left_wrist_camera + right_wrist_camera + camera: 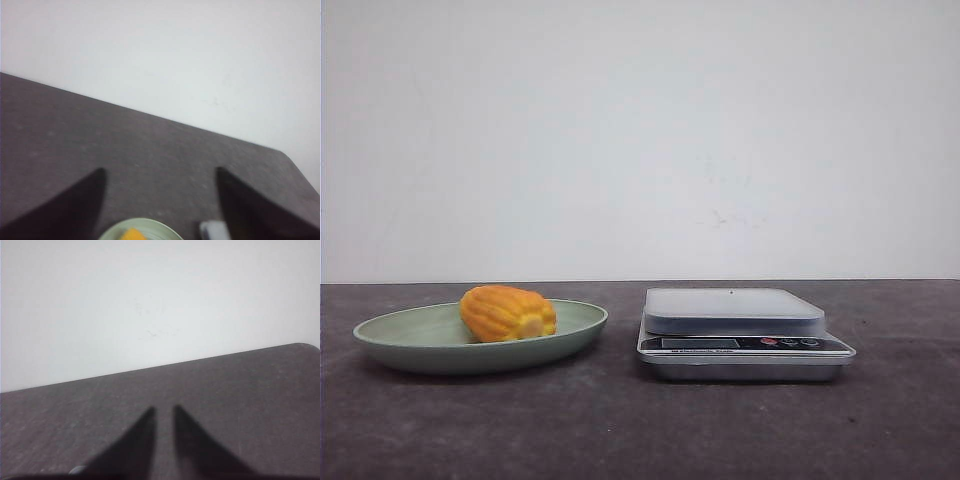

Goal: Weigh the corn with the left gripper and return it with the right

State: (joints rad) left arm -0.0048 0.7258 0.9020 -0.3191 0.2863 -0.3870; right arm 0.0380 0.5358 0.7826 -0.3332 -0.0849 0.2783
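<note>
The yellow-orange corn (506,313) lies in the pale green dish (390,335) at the left of the dark table. The silver kitchen scale (742,332) stands to its right with an empty platform. Neither gripper shows in the front view. In the left wrist view my left gripper (161,172) is open wide and empty above the table; the dish (150,226) with a bit of the corn (134,235) and a corner of the scale (214,230) lie below it. In the right wrist view my right gripper (164,410) has its fingers almost together, with nothing between them.
A plain white wall stands behind the table. The table's far edge and a rounded corner (307,346) show in the right wrist view.
</note>
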